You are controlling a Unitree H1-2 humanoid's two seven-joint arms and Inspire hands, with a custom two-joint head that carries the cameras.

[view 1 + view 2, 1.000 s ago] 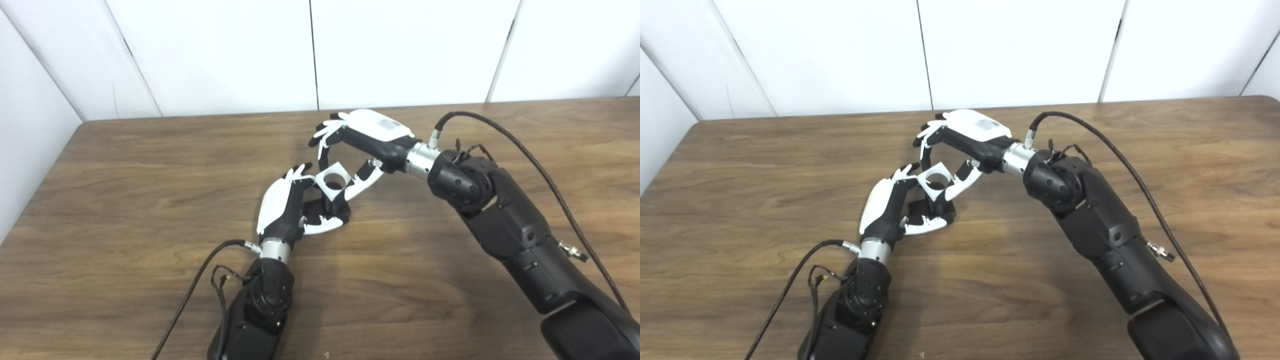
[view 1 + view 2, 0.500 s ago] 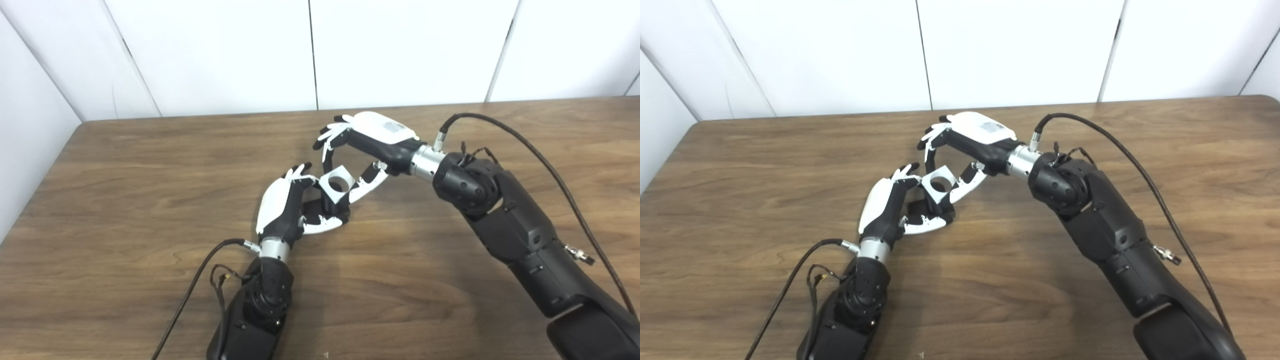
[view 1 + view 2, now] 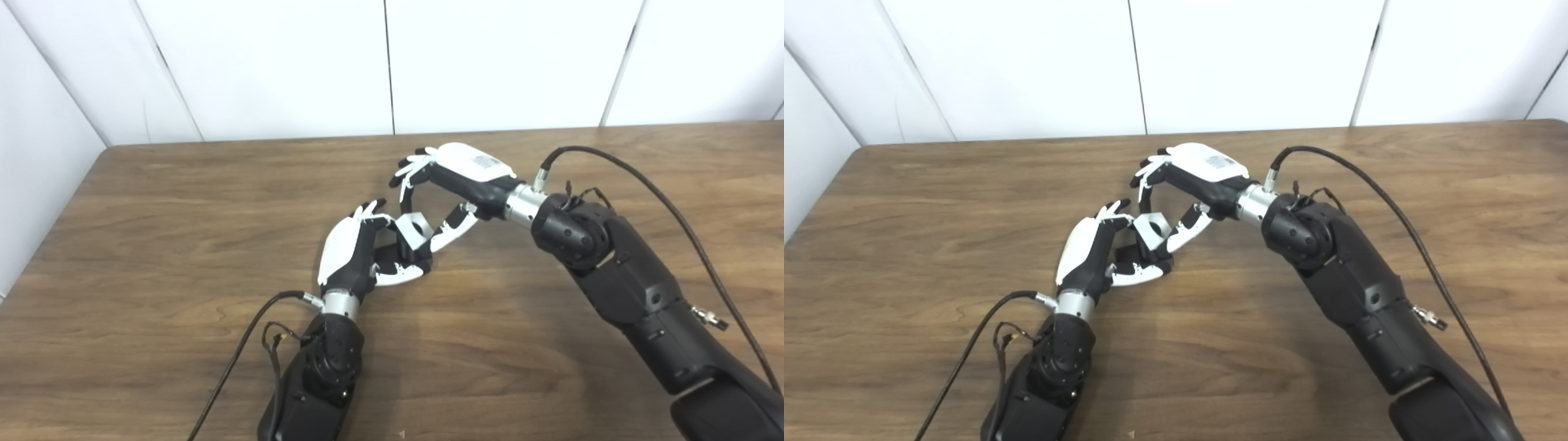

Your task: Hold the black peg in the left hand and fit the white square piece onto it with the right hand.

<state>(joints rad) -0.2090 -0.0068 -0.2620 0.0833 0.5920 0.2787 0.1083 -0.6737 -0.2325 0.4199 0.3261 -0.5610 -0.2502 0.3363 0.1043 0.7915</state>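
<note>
On the wooden table (image 3: 184,202) my left hand (image 3: 350,252) is shut on the black peg (image 3: 405,252), whose base rests by the thumb. The white square piece (image 3: 416,226), with a round hole in its middle, sits tilted on top of the peg. My right hand (image 3: 459,177) arches over it from the right and is shut on the white piece, with fingers at its upper left edge and the thumb (image 3: 452,229) at its right edge. The same contact shows in the right eye view, where the white piece (image 3: 1151,228) lies between both hands. Most of the peg is hidden.
Black cables trail from both wrists; the right one (image 3: 643,177) loops over the table. The table's far edge meets a white panelled wall (image 3: 392,61). Its left edge (image 3: 55,220) runs beside a white wall.
My right hand has come down, lowering the white piece further over the peg. The left hand has kept its hold. The camera has shifted slightly.
</note>
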